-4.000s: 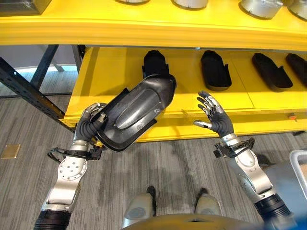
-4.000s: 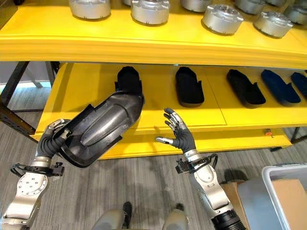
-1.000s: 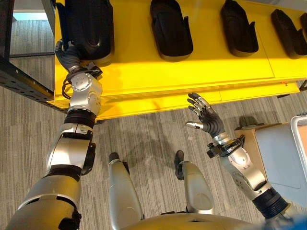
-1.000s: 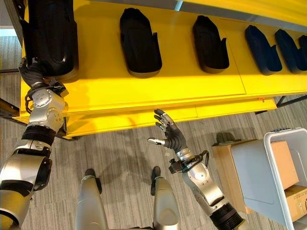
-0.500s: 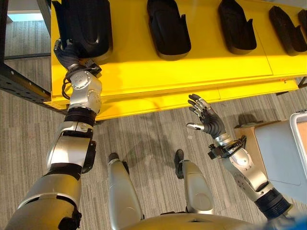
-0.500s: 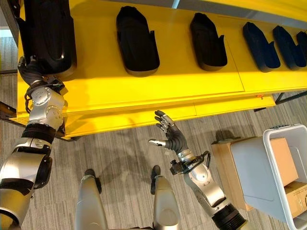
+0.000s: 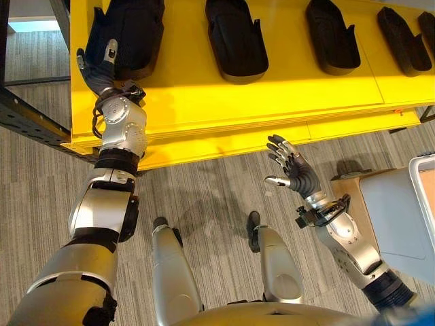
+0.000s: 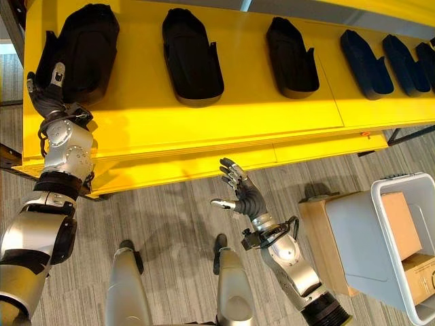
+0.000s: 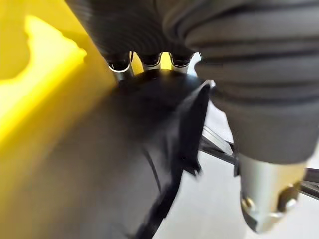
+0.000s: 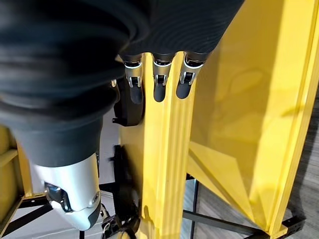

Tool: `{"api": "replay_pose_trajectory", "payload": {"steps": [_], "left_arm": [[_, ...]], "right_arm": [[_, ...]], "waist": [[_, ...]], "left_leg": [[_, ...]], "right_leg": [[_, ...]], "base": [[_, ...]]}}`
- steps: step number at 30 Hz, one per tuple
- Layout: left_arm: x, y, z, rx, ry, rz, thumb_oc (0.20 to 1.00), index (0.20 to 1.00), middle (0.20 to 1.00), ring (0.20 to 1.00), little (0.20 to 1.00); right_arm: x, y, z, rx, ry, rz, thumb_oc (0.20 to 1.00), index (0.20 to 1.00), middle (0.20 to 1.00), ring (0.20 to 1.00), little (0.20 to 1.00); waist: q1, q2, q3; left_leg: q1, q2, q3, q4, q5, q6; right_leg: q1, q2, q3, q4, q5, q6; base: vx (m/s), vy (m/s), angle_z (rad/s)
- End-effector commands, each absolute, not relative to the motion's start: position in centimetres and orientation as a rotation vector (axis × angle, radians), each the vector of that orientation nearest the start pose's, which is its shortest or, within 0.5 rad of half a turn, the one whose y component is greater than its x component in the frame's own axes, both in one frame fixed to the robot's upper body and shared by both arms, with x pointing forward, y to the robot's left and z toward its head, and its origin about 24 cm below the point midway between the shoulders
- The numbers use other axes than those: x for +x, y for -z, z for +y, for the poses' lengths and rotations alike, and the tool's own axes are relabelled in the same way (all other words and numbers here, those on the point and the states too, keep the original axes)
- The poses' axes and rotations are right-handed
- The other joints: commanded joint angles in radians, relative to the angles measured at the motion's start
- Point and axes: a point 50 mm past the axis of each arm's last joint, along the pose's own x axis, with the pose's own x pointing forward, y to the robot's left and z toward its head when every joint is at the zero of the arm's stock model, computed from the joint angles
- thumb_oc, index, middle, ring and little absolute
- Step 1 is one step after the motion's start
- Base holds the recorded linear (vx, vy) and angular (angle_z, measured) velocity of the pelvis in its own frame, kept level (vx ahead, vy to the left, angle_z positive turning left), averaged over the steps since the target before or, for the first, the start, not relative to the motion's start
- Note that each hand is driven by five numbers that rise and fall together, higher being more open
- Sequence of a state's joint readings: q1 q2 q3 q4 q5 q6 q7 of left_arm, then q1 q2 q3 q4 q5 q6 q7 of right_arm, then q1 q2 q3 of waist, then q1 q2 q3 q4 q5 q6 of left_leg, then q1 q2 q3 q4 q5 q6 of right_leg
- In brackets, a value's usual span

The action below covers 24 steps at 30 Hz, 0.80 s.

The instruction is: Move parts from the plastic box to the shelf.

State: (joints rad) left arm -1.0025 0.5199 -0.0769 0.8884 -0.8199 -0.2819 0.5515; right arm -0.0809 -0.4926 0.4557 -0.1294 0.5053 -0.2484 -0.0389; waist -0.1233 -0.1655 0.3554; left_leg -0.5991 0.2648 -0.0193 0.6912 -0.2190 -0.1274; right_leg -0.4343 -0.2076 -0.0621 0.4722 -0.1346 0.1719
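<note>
While your left hand (image 7: 102, 68) sits at the near end of the black part (image 7: 129, 34) in the upper left of the frame, the part already lies on the yellow shelf (image 7: 224, 102), first in a row with other black parts (image 7: 234, 39). One finger stands straight up against the part's end and the wrist view shows fingertips resting on its rim, so the hand looks relaxed and open, touching the part with no clamp on it.

Watch the withdrawal. The part lies near the shelf's left end and front, and a fingertip catching its raised rim as you pull back could drag it toward the edge or twist it out of line with its neighbours. Lift the fingers clear before you move the arm.

Your right hand (image 8: 243, 193) hangs in mid-frame below the shelf's front edge, fingers spread, holding nothing. It is close to that edge, so a careless swing could knock it.

At the lower right the plastic box (image 8: 380, 244) stands on a cardboard box. You can see brown cardboard (image 8: 401, 227) inside it; I cannot tell whether any black parts remain there.
</note>
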Motion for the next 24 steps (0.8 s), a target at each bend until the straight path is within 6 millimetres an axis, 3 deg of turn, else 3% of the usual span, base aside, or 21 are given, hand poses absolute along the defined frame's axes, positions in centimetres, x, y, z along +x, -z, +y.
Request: {"api": "replay_pose_trajectory", "payload": {"steps": [1,14,24], "left_arm": [[38.7,-22.1,28.0,-0.458,-0.691,-0.369,1.000,1.000,1.000,1.000,1.000],[38.1,-21.6,27.1,-0.518,-0.657,-0.422,1.000,1.000,1.000,1.000,1.000],[37.8,-18.8,26.0,-0.484,-0.631,-0.364,1.000,1.000,1.000,1.000,1.000]], "right_arm": [[23.7,-10.0,-13.5,0.096,-0.457,-0.292,1.000,1.000,1.000,1.000,1.000],[23.8,-10.0,-13.6,0.085,-0.441,-0.296,1.000,1.000,1.000,1.000,1.000],[23.7,-10.3,-14.0,0.074,-0.422,-0.311,1.000,1.000,1.000,1.000,1.000]], "waist": [[0.009,0.019,-0.051],[0.023,0.027,-0.047],[0.025,0.029,-0.038]], "left_leg": [[0.049,0.067,-0.065,-0.073,0.077,-0.038],[0.061,0.065,-0.065,-0.087,0.084,-0.042],[0.061,0.060,-0.062,-0.085,0.091,-0.038]], "right_leg": [[-0.037,-0.007,0.038,0.095,0.025,-0.008],[-0.025,-0.010,0.036,0.095,0.026,-0.008],[-0.029,-0.014,0.043,0.097,0.034,-0.010]], "base": [[0.00,0.000,0.00],[0.00,0.000,0.00],[0.00,0.000,0.00]]}}
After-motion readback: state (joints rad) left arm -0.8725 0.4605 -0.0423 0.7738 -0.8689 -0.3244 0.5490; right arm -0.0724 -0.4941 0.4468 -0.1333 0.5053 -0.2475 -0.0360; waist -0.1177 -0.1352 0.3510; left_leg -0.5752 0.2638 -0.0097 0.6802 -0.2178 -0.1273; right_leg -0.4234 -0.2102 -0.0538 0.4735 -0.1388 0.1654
